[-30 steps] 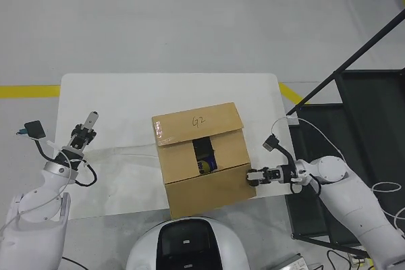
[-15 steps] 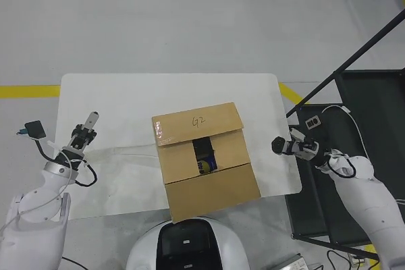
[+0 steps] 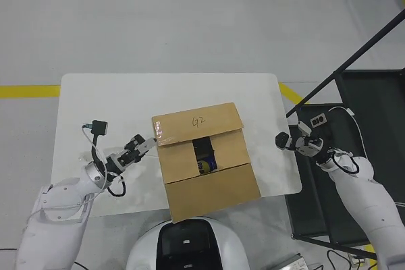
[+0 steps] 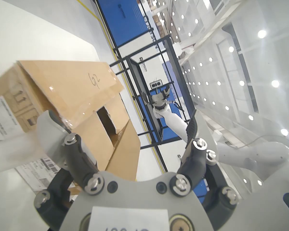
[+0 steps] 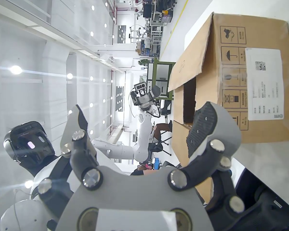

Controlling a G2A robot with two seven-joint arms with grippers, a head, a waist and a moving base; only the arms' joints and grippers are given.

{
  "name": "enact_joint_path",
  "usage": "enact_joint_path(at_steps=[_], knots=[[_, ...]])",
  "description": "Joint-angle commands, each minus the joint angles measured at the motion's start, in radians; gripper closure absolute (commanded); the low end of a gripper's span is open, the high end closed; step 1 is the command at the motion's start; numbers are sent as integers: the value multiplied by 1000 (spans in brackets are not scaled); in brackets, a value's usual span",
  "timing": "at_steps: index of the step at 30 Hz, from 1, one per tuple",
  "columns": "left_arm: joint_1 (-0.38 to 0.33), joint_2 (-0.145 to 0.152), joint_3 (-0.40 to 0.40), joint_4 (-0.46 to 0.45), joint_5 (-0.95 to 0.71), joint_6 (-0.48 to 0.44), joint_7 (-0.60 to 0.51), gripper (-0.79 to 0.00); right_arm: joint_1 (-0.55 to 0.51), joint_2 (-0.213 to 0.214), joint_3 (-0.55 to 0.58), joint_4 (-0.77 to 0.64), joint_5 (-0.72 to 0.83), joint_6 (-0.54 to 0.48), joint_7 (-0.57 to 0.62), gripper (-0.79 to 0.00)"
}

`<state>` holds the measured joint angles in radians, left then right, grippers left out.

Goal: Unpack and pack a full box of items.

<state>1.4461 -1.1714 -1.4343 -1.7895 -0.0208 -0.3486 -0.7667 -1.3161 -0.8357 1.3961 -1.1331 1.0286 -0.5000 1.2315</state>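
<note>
**Brown cardboard box (image 3: 206, 158) gets a different arm at its flaps**

The box sat in the middle of the white rectangular table (image 3: 108, 94). Its top flaps were folded in but did not meet, and something blue and yellow showed in the dark gap between them.

From where I stood, the change was plain. The left gripper (image 3: 143, 144) had hung well off to the left a moment before. It had now swung in to the box's left side and ended just beside the far flap's left corner, though I could not tell whether it touched. Its fingers were spread wide and had hold of nothing.

The right gripper (image 3: 281, 140) had been at the box's near right corner. It had pulled back to the right edge of the table, well apart from the cardboard, and it too stood wide open and empty.

Nothing had come out of the box yet. To my eye the job had passed from one arm to the other. The left one looked set to lift a flap so unpacking could begin.
</note>
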Motion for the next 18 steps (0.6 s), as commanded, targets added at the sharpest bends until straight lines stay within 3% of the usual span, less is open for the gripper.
enact_joint_path(at_steps=[1,18], knots=[[-19,-2,26,9,-25,9,-3,-785,0,0,0,0,0,0,0,-785],[-11,-1,42,-6,-18,20,-14,-785,0,0,0,0,0,0,0,-785]])
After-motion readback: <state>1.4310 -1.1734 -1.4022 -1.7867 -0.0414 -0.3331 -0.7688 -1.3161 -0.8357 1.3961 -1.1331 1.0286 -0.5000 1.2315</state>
